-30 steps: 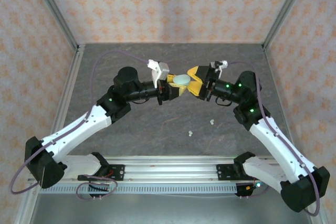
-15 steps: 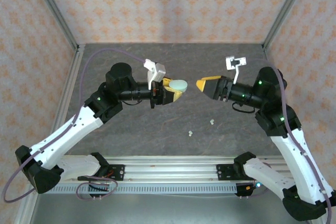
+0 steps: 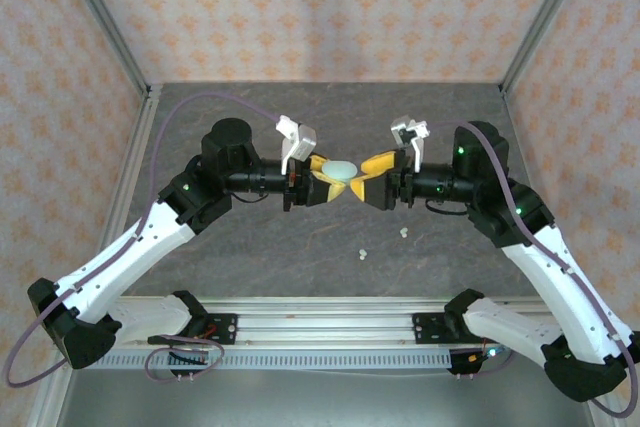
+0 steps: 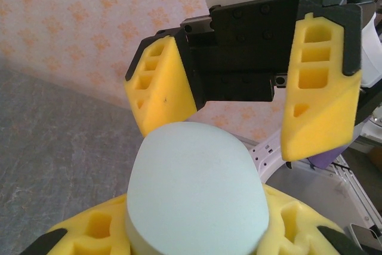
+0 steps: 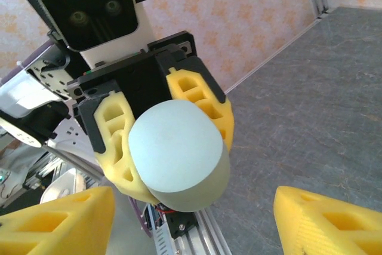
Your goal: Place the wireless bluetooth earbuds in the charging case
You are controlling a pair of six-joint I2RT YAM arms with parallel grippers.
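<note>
My left gripper (image 3: 325, 180) is shut on the charging case (image 3: 338, 168), a pale green oval held above the middle of the table. In the left wrist view the case (image 4: 197, 195) stands up between my yellow fingers (image 4: 89, 234). My right gripper (image 3: 368, 176) faces it, open, with its fingers (image 4: 319, 82) spread wide on either side of the case's free end and gaps showing. The right wrist view has the case (image 5: 176, 147) clamped between the left fingers (image 5: 116, 147), with the right gripper (image 5: 194, 225) open below. Two small whitish earbuds (image 3: 362, 254) (image 3: 404, 232) lie on the table.
Grey stone-patterned tabletop (image 3: 250, 247) with patterned walls on three sides. An aluminium rail (image 3: 320, 312) runs along the near edge between the arm bases. Both earbuds lie on bare table in front of the raised grippers.
The right gripper pulled back to the right from the case, then came back to it and now stands wider open around its end. The left gripper kept hold of the case and shifted slightly.
</note>
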